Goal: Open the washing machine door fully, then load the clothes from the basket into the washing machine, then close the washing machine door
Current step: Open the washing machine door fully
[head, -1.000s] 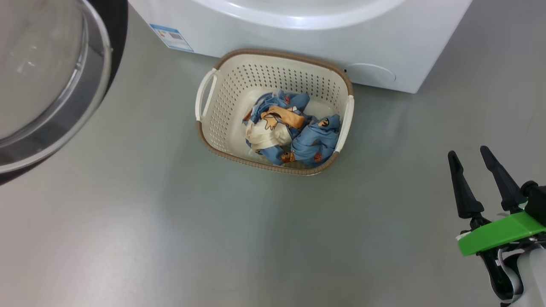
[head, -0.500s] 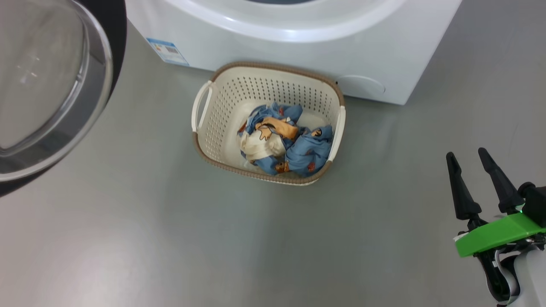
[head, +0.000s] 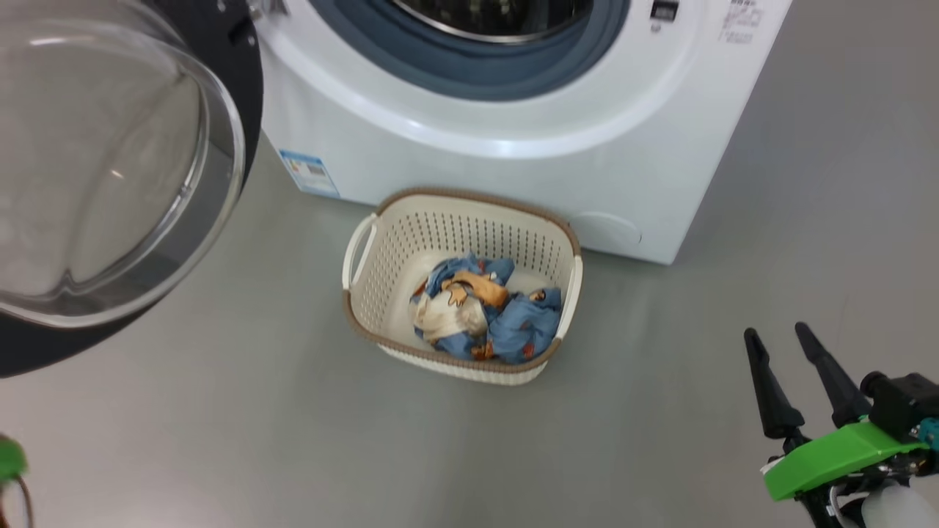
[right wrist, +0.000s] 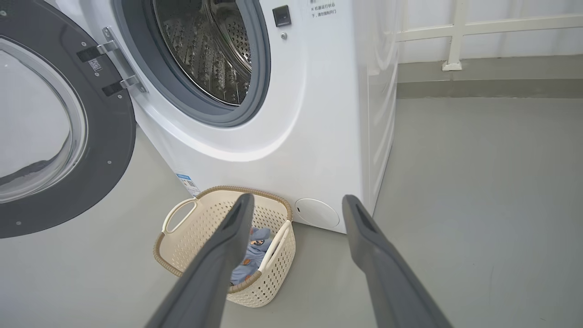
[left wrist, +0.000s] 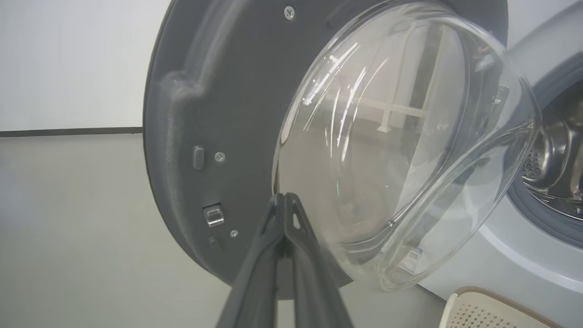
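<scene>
The left hand (left wrist: 284, 200) is pinched closed and empty, its tips before the glass bowl of the open washing machine door (left wrist: 214, 105), perhaps touching it, though the view cannot settle that; the right hand (head: 775, 331) is spread wide above bare grey floor (head: 220, 440); the clothes (head: 513, 330) lie in the basket (head: 447, 235) just before the washing machine (head: 513, 176), whose drum is cut off at the top edge
</scene>
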Controlling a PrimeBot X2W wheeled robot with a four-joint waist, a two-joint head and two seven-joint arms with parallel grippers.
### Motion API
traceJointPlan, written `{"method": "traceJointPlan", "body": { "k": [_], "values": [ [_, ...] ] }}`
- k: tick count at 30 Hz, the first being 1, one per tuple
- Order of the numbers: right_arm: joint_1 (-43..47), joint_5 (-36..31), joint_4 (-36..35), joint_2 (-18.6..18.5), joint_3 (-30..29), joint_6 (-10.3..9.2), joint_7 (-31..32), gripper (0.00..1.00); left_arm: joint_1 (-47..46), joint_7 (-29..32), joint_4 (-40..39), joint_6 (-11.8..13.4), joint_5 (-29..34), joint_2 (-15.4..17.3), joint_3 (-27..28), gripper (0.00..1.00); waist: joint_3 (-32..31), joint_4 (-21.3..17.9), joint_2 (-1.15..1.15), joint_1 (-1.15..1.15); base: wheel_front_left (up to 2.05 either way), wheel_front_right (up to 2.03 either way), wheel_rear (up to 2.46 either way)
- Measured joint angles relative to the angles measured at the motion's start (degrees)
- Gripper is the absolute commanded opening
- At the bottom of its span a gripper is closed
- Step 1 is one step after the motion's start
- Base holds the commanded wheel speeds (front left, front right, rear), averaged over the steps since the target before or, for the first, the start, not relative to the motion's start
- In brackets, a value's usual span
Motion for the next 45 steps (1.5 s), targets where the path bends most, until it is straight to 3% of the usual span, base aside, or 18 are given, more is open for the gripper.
{"method": "traceJointPlan", "body": {
  "k": [3, 6, 8, 10, 11, 17, 23, 34, 45],
  "values": [
    [0.49, 0.33, 0.48, 0.2, 0.29, 0.0, 0.0, 1.0, 4.15, 0.0, -1.67, 0.0, -0.19, -1.18, -1.87, 0.0, -2.02, -0.14, 0.0, 0.0, 0.0, 0.0, 0.0],
    [1.43, 0.38, 0.48, 0.46, 0.38, 0.0, 0.0, 1.0, 7.22, 0.0, -3.44, 0.0, -1.46, -2.21, -4.07, 0.41, -3.83, -0.36, 0.0, 0.0, 0.0, 0.0, 0.0],
    [2.49, 1.1, 0.55, 0.86, 0.65, 0.0, 0.0, 1.0, 9.12, 0.0, -4.71, 0.0, -2.42, -2.59, -5.01, 0.5, -4.91, -0.61, 0.0, 0.0, 0.0, 0.0, 0.0],
    [3.2, 1.82, 0.6, 1.03, 0.86, 0.0, 0.0, 1.0, 11.12, 0.0, -6.25, 0.0, -3.11, -3.21, -5.28, 0.91, -5.84, -0.98, 0.0, 0.0, 0.0, 0.0, 0.0],
    [3.44, 1.89, 0.59, 1.05, 0.91, 0.0, 0.0, 1.0, 12.2, 0.01, -7.08, 0.0, -3.38, -3.6, -5.58, 1.0, -6.21, -1.27, 0.0, 0.0, 0.0, 0.0, 0.0],
    [4.25, 2.26, 0.37, 1.34, -0.03, 0.0, 0.0, 1.0, 17.01, 0.01, -11.02, 0.01, -4.5, -6.21, -12.28, 1.0, -7.78, -3.44, 0.0, 0.0, 0.0, 0.0, 0.0],
    [6.11, 2.27, 0.05, 1.82, -0.85, 0.0, 0.0, 1.0, 18.27, 0.01, -12.78, 0.01, -6.58, -6.12, -17.55, 1.0, -8.44, -6.03, 0.0, 0.0, 0.0, 0.0, 0.0],
    [5.97, 2.26, -0.42, 1.86, -1.72, 0.0, 0.0, 1.0, 18.27, 0.04, -14.26, 0.01, -10.06, -3.53, -27.47, 1.0, -7.63, -11.78, 0.0, 0.0, 0.0, 0.0, 0.0],
    [5.91, 2.25, -0.6, 2.49, -2.19, 0.0, 0.0, 1.0, 18.19, 0.05, -15.77, 0.01, -11.39, -0.66, -33.53, 1.0, -6.65, -17.77, 0.0, 0.0, 0.0, 0.0, 0.0]
  ]
}}
